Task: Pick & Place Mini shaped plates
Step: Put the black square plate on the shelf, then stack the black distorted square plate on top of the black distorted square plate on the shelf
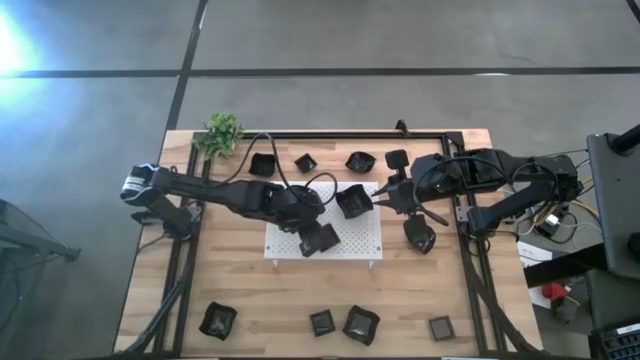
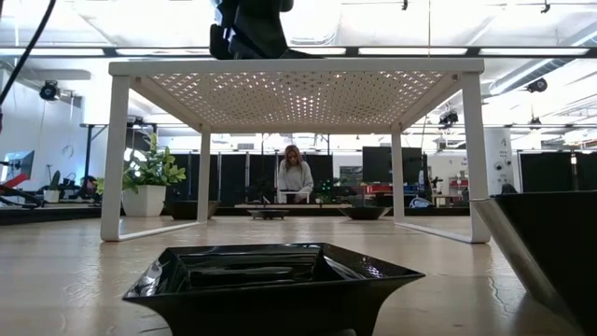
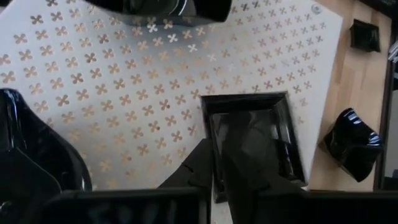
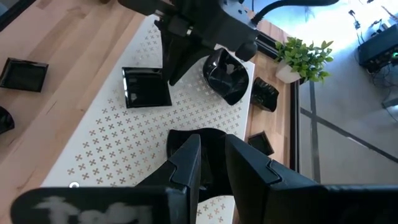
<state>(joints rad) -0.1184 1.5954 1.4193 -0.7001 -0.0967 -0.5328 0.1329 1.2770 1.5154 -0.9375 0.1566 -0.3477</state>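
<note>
A white perforated board (image 1: pixel 345 240) stands on legs in the middle of the table. A square black plate (image 3: pixel 252 146) lies flat on it, at its near side. My left gripper (image 3: pixel 214 171) reaches in from the table's left. It is nearly shut, with one finger on each side of that plate's near rim. A wavy black plate (image 4: pixel 227 74) lies on the board beside the left gripper. My right gripper (image 4: pixel 211 155) comes from the table's right. It is part open above another black plate (image 1: pixel 353 200) on the board's far right part. My right gripper has nothing between its two fingers, and the plate shows on both sides of them. The fingers (image 4: pixel 186 162) slant down from the table's right. The fingers do not touch the plate. The plate rests on the board.
Several black plates lie in a row by the far edge (image 1: pixel 305 161) and several by the near edge (image 1: pixel 361 325). One more (image 1: pixel 420 237) lies right of the board. A green plant (image 1: pixel 222 133) stands at the far left corner. A person stands in the room behind (image 2: pixel 294 177).
</note>
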